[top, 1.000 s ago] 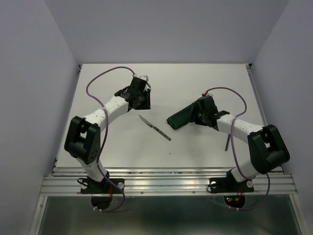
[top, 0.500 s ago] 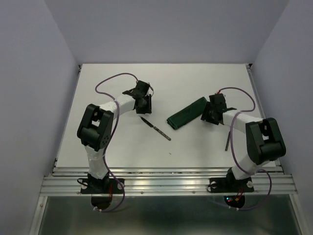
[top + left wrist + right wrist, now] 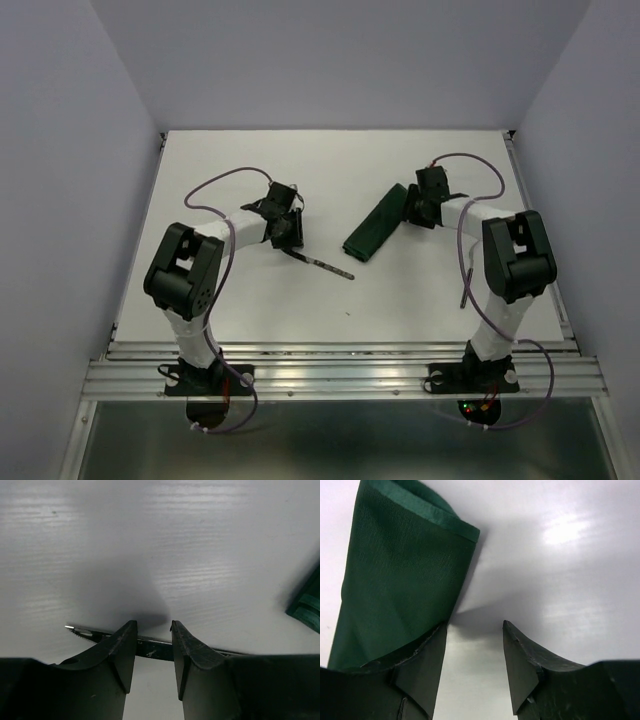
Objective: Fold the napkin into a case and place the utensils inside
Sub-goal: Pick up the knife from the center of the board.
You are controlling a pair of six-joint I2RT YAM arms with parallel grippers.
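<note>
case (image 3: 377,228): folded, lying on table (image 3: 400,300) | knife (image 3: 328,267): outside it, apart

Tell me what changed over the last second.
Left tool pulled back and came down over the knife blade. Right tool moved farther out, turning the case, its far end going left. Fork stayed put; both tools open.

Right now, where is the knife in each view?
Top: knife left of centre, poking out from the left end effector.
Left wrist: knife low, crossing behind the end effector, tip left.
Right wrist: not in it.
Shared landmark: the case, in all three.
</note>
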